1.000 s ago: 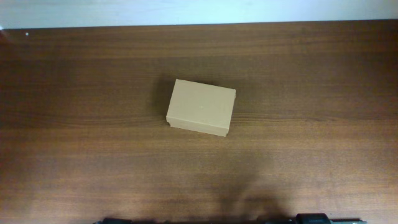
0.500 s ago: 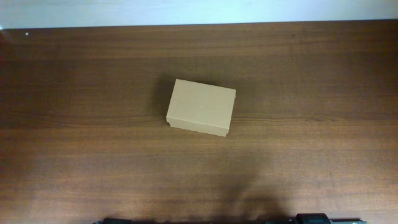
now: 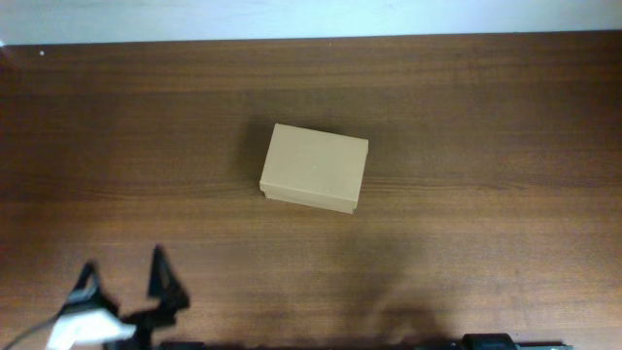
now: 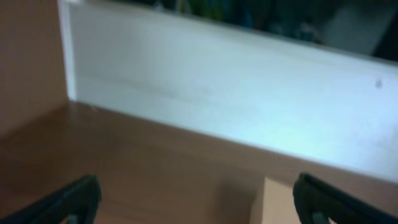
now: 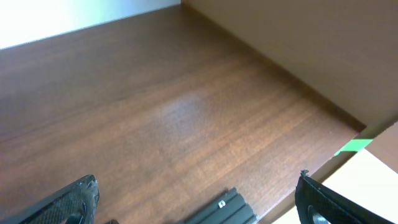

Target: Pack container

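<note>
- One container (image 3: pixel 314 181), a plain tan cardboard box with its flap lid lying flat and shut, sits alone on the dark wooden table (image 3: pixel 486 107), seen from overhead.
- One pincer appears in that view: the left gripper (image 3: pixel 123 262), at the table's near edge, its two black fingers (image 3: pixel 160 272) spread wide and holding nothing.
- The box lies ahead of the left gripper and off to its right, well apart from both fingers.
- From the left wrist, a blurred picture shows one corner of the box (image 4: pixel 273 202) low in the gap between the two fingers, closer to the right-hand one, with a white wall (image 4: pixel 217 93) beyond.
- The right gripper (image 5: pixel 198 204) shows only in its own wrist view, two fingertips (image 5: pixel 74 200) set far apart, nothing between them but bare wood.
- Just ahead of it lies one black rail (image 5: pixel 225 206); one strip of green tape (image 5: pixel 354 147) marks the table corner to its right.
- The box is not in the right wrist view.
</note>
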Available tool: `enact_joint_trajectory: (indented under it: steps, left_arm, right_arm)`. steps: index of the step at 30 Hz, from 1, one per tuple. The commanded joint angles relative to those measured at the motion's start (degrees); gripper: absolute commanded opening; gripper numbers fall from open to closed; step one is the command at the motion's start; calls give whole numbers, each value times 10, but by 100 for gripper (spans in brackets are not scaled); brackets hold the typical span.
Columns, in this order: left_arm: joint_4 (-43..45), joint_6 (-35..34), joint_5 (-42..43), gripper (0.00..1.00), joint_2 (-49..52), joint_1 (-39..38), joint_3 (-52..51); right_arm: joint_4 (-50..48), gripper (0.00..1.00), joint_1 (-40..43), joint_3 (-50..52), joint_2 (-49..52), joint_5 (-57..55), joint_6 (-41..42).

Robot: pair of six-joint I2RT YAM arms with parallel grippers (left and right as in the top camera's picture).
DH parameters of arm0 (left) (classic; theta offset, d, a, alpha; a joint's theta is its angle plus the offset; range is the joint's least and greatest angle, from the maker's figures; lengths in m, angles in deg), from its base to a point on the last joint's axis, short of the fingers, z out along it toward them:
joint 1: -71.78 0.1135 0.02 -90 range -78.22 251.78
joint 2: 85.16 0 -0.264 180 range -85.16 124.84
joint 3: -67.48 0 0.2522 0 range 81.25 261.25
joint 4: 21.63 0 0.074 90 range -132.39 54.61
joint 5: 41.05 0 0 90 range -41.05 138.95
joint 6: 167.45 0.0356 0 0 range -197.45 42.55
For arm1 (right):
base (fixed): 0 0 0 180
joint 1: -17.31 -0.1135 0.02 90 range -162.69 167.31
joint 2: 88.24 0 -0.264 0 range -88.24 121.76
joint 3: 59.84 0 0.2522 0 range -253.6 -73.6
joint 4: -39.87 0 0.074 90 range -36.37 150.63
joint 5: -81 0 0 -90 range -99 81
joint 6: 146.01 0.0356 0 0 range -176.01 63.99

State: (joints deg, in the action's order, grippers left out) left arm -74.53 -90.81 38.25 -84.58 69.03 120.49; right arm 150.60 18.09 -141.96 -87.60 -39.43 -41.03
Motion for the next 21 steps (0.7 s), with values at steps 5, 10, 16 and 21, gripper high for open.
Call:
enact_joint_trajectory:
  steps: [5,10,16,21]
  left_arm:
    - [199,-3,87,100,-3,4,-209]
    - [315,-3,94,100,-3,4,-308]
    - [336,-3,94,100,-3,14,-345]
    - [339,-3,95,100,-3,15,-367]
  right_arm:
    - [3,99,4,-1,7,0,0]
    - [3,99,4,-1,7,0,0]
    - [3,99,4,-1,7,0,0]
    - [3,99,4,0,7,0,0]
